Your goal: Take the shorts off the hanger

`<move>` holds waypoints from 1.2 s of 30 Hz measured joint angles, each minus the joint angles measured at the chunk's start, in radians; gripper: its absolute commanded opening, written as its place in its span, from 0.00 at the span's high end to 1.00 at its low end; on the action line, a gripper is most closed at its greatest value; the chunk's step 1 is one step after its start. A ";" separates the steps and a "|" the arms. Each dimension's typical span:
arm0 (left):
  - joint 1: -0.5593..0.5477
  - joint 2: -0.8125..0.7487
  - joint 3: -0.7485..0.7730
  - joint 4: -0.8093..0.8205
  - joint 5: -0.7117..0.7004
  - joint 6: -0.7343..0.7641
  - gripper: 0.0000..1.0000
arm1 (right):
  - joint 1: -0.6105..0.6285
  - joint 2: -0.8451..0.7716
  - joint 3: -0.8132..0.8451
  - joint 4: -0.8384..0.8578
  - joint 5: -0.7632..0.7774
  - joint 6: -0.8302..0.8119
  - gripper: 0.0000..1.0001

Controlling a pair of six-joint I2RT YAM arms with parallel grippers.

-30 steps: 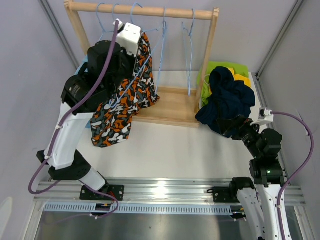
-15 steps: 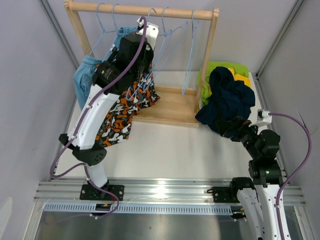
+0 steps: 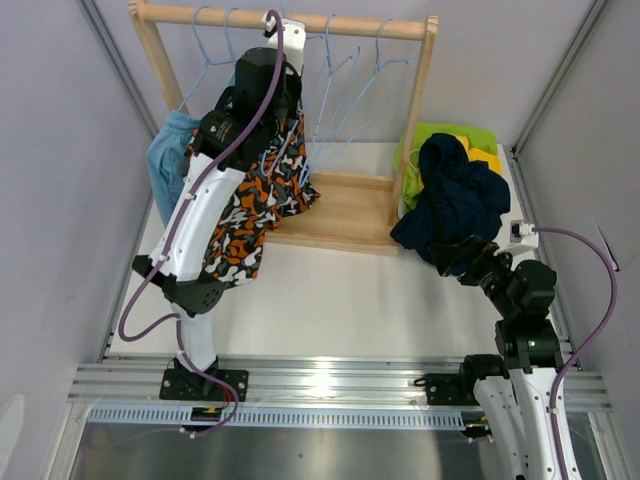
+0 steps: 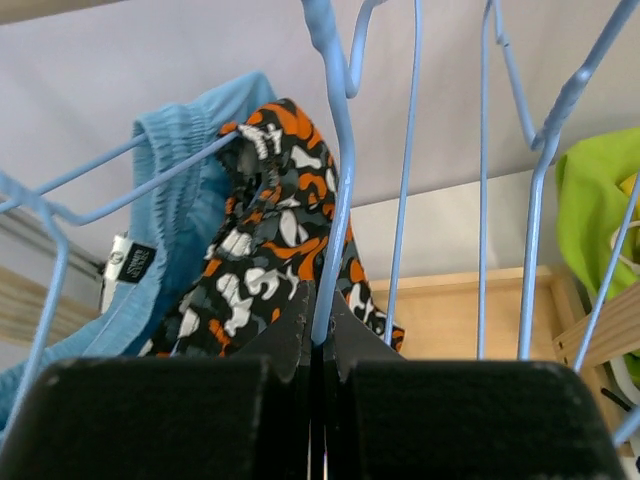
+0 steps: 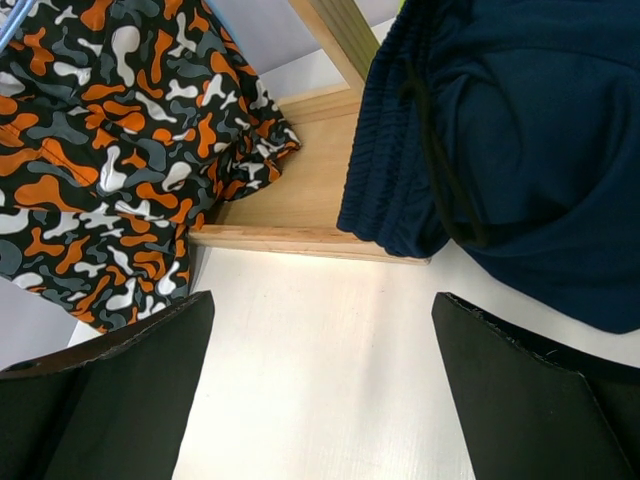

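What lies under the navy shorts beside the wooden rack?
Yellow shorts and lime green shorts stick out from beneath the navy shorts; the rest of both is covered.

We catalogue two arms.
- Left arm [image 3: 205, 215]: white moulded link shells, black cylindrical joints, a long purple cable [image 3: 122, 322] running its length, and a white camera block [image 3: 292, 30] at the wrist.
- Right arm [image 3: 535, 405]: matching white shells and black joints, a second purple cable [image 3: 611, 280], and a small red light [image 3: 541, 345].

We record matte black wedge-shaped fingers [image 5: 110, 400] on both.
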 measured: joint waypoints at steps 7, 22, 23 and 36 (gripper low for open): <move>0.002 0.055 0.007 0.021 0.049 -0.002 0.93 | 0.000 0.015 -0.004 0.016 -0.006 0.000 0.01; -0.001 -0.118 -0.180 -0.027 0.119 -0.061 0.62 | 0.000 0.018 -0.005 0.028 -0.006 0.000 0.01; -0.001 -0.162 -0.203 -0.038 0.122 -0.066 0.59 | 0.000 0.017 -0.005 0.027 -0.006 0.000 0.00; 0.070 -0.510 -0.273 -0.057 0.062 -0.070 0.25 | 0.000 -0.013 -0.005 0.001 -0.006 0.001 0.01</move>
